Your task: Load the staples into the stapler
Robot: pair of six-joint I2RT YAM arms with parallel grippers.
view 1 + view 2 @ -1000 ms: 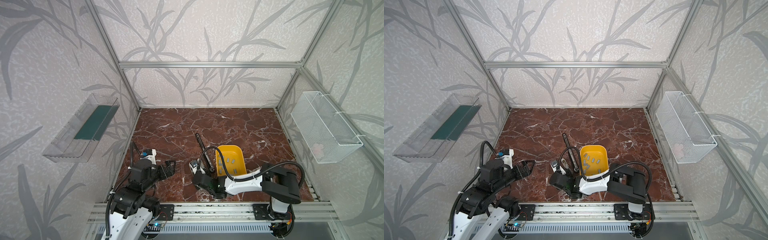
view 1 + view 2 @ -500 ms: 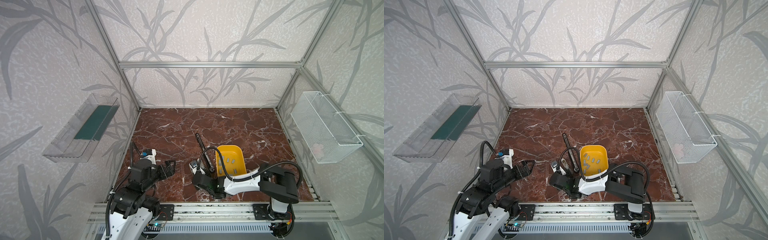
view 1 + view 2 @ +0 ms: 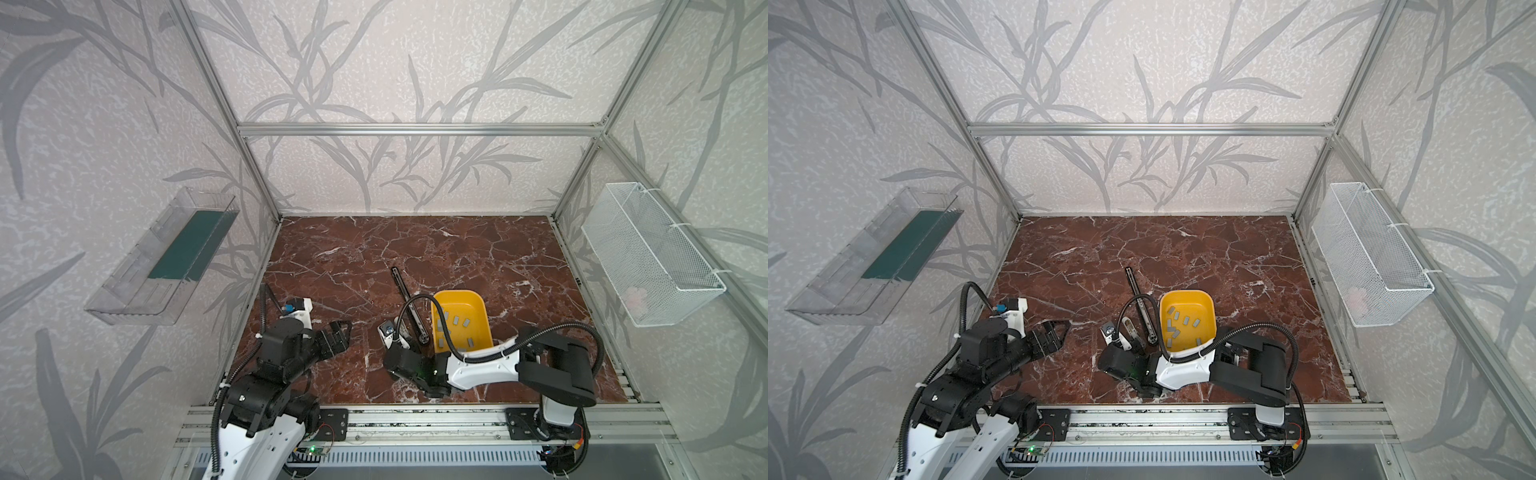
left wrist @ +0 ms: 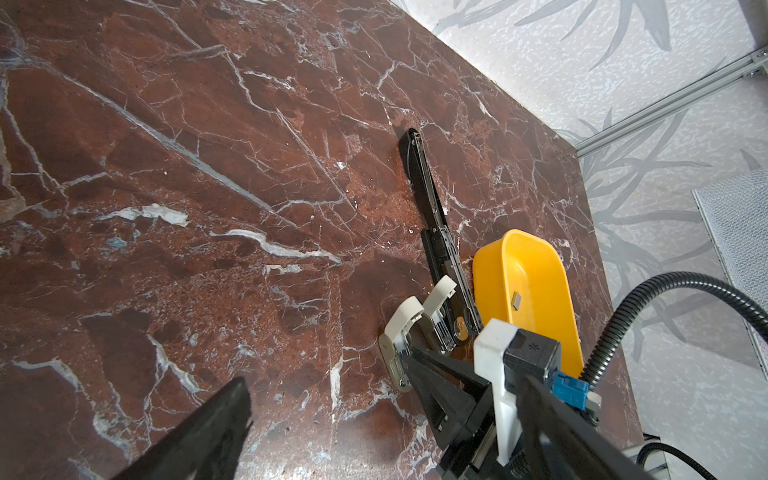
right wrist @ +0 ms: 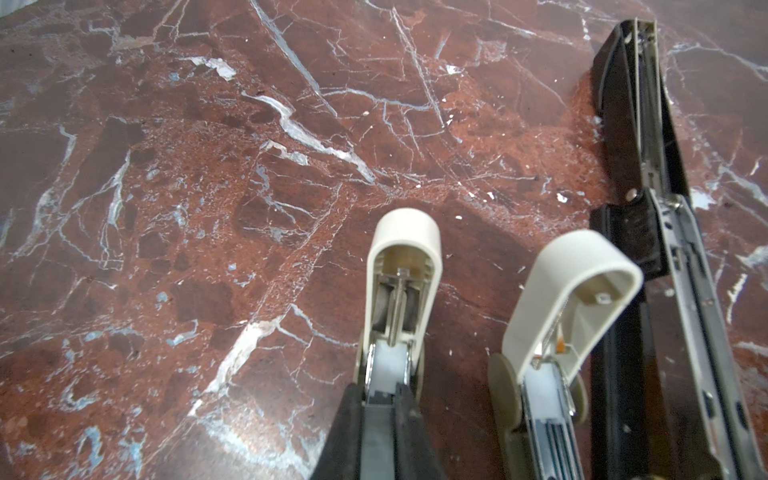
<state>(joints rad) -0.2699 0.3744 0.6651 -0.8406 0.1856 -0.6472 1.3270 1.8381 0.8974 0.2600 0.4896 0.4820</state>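
Observation:
My right gripper (image 5: 380,419) is shut on a grey strip of staples (image 5: 380,440), whose front end lies in the open channel of a cream mini stapler (image 5: 401,270). In the left wrist view the same gripper (image 4: 409,365) meets that stapler (image 4: 405,320). More staples (image 3: 457,321) lie loose in the yellow tray (image 3: 457,294), seen in both top views (image 3: 1185,322). My left gripper (image 3: 338,334) (image 4: 390,440) hangs open and empty over bare marble, left of the staplers.
A second cream mini stapler (image 5: 569,299) stands open beside the first. A long black stapler (image 5: 648,166) (image 3: 405,295) lies opened flat between it and the tray. On the side walls hang a clear bin (image 3: 166,257) and a white wire basket (image 3: 648,253).

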